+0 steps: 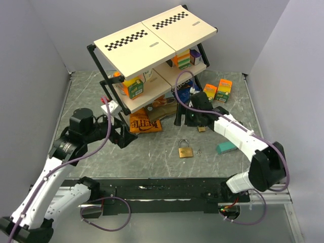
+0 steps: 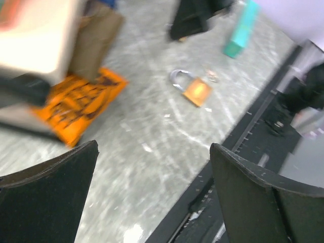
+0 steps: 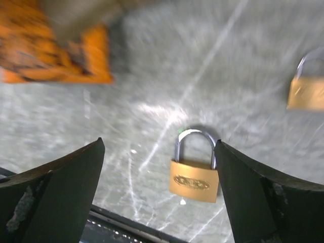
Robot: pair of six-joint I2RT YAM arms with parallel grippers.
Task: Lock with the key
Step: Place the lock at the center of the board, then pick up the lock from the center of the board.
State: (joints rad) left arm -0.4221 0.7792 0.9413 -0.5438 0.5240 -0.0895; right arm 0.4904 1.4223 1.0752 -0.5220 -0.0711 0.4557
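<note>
A brass padlock point(image 1: 186, 150) lies flat on the grey table, shackle pointing away. It also shows in the left wrist view point(image 2: 195, 91). A small metal key point(image 1: 199, 150) lies just right of it, blurred in the left wrist view point(image 2: 211, 76). A smaller brass piece point(image 1: 201, 129) lies by my right gripper point(image 1: 188, 120). In the right wrist view my right gripper point(image 3: 159, 152) is open above the table, with a brass padlock point(image 3: 195, 174) close to its right finger. A second padlock point(image 3: 306, 91) shows at the right edge. My left gripper point(image 1: 124, 137) point(image 2: 153, 152) is open and empty.
A tilted black shelf rack point(image 1: 152, 40) with boxes stands at the back. An orange snack bag point(image 1: 144, 121) lies at its foot. A teal block point(image 1: 226, 147) and two orange cartons point(image 1: 217, 90) lie to the right. A black rail point(image 1: 167, 192) runs along the near edge.
</note>
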